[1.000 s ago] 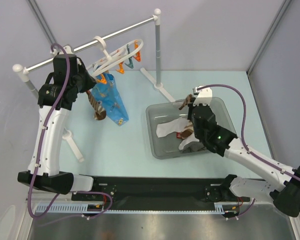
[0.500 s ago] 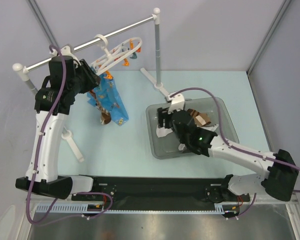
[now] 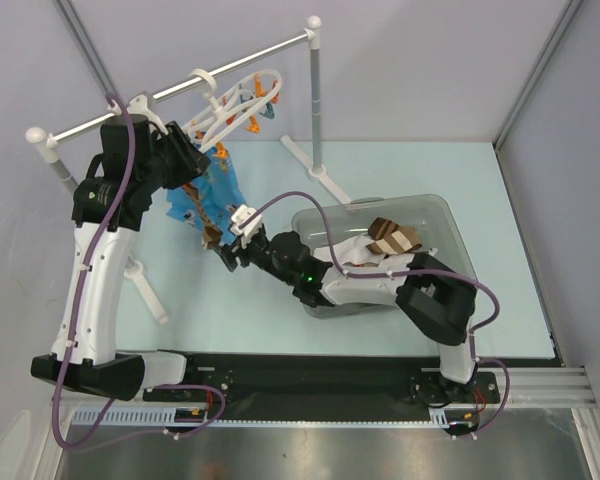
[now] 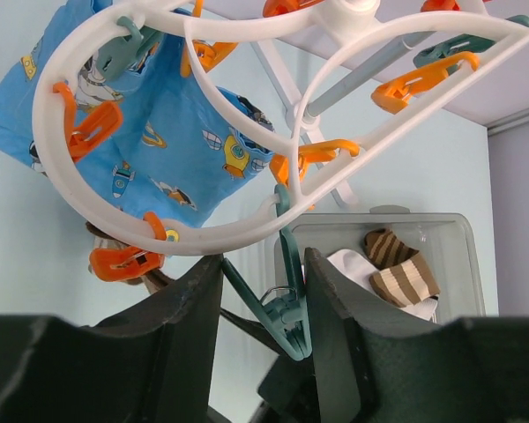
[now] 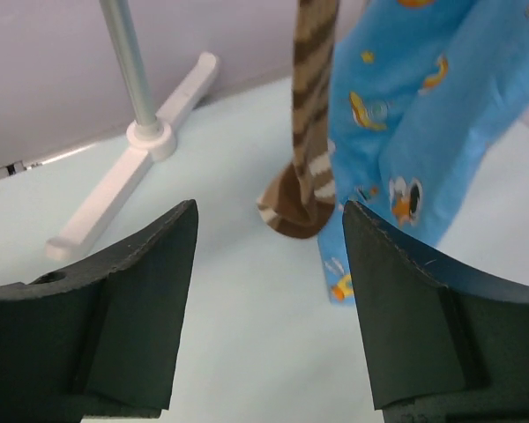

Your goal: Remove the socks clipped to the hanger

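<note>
Pale green tabletop [image 3: 410,170] is carrying a white rail [image 3: 180,85] on posts at the back left and a grey bin [image 3: 450,222] at the right. We are seeing the hanger [image 3: 235,105] hooked over the rail, its white ring tilting and its orange clips dangling. A blue printed cloth [image 3: 205,195] is hanging under it, and a brown striped sock [image 5: 309,132] is hanging just beside that cloth, its toe curling above the table; we cannot make out the clip holding it. Our left gripper [image 4: 256,335] is reaching up under the ring with its jaws spread, and a teal clip [image 4: 286,308] is hanging down in the gap between them; whether the fingers are touching it we cannot tell. Our right gripper [image 5: 269,308] is stretching across from the bin toward the hanging sock, jaws standing wide apart and holding nothing, with the sock just ahead of them. Inside the bin a tan-striped sock [image 3: 392,237] is lying against a white sock [image 4: 348,264].
</note>
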`<state>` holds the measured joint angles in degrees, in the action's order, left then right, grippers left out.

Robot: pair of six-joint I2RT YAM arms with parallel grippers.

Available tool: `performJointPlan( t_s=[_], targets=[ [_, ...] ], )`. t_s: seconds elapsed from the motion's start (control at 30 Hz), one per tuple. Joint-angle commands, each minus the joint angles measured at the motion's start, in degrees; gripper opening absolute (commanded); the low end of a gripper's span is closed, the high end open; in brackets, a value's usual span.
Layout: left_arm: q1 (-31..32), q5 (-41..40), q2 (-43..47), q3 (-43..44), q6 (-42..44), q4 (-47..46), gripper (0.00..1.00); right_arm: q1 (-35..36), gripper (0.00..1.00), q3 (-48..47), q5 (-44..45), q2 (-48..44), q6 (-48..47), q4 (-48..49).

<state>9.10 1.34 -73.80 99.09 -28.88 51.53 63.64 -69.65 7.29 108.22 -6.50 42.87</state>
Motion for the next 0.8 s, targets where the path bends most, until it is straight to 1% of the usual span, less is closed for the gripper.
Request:
performJointPlan(
  t_s=[0.0, 0.07, 0.23, 0.37, 0.47, 0.5, 0.53, 0.6, 0.63, 0.7, 0.73, 0.77],
  targets=[
    [0.4, 2.1, 2.0, 0.1, 0.8, -2.4, 0.46, -0.4, 0.71, -7.5, -4.7, 3.8, -4.7, 12.1],
    [0.3, 1.9, 2.0, 0.4, 1.0, -2.2, 0.46, -0.4, 0.7, -10.0, -5.5, 7.0, -5.7, 11.4],
    [0.4, 2.7, 1.8, 0.6, 0.8, -2.3, 0.46, -0.6, 0.68, -17.4, -2.5, 12.5, -9.9, 9.3],
    [0.4, 3.6, 2.3, -0.2, 0.2, -3.2, 0.46, -1.2, 0.67, -21.8, -3.3, 16.6, -10.6, 6.9],
    [0.4, 3.4, 2.2, 0.1, 0.4, -2.9, 0.46, -1.6, 0.62, -25.4, -2.8, 18.8, -11.4, 4.4],
    [0.4, 3.4, 2.2, 0.2, 0.5, -2.8, 0.46, -1.4, 0.59, -26.1, -1.8, 19.2, -11.9, 3.7],
    [0.4, 3.3, 2.3, 0.3, 0.5, -2.7, 0.47, -1.3, 0.51, -26.8, -1.4, 19.7, -12.3, 3.5],
    [0.4, 3.3, 2.4, 0.5, 0.5, -2.6, 0.47, -1.2, 0.42, -27.2, 0.2, 19.9, -13.7, 3.5],
    [0.4, 3.3, 2.5, 0.5, 0.6, -2.5, 0.47, -1.1, 0.34, -27.0, 0.6, 19.7, -14.0, 3.6],
    [0.4, 2.8, 2.8, 0.7, 0.8, -2.0, 0.47, -1.0, 0.26, -25.7, 1.4, 18.3, -14.3, 4.1],
    [0.4, 2.4, 2.8, 0.7, 1.0, -1.9, 0.48, -0.7, 0.18, -25.0, 1.7, 17.8, -14.4, 4.2],
    [0.4, 2.2, 3.0, 0.8, 1.1, -1.7, 0.48, -0.5, 0.13, -24.3, 2.1, 17.1, -14.7, 4.5]
  ],
)
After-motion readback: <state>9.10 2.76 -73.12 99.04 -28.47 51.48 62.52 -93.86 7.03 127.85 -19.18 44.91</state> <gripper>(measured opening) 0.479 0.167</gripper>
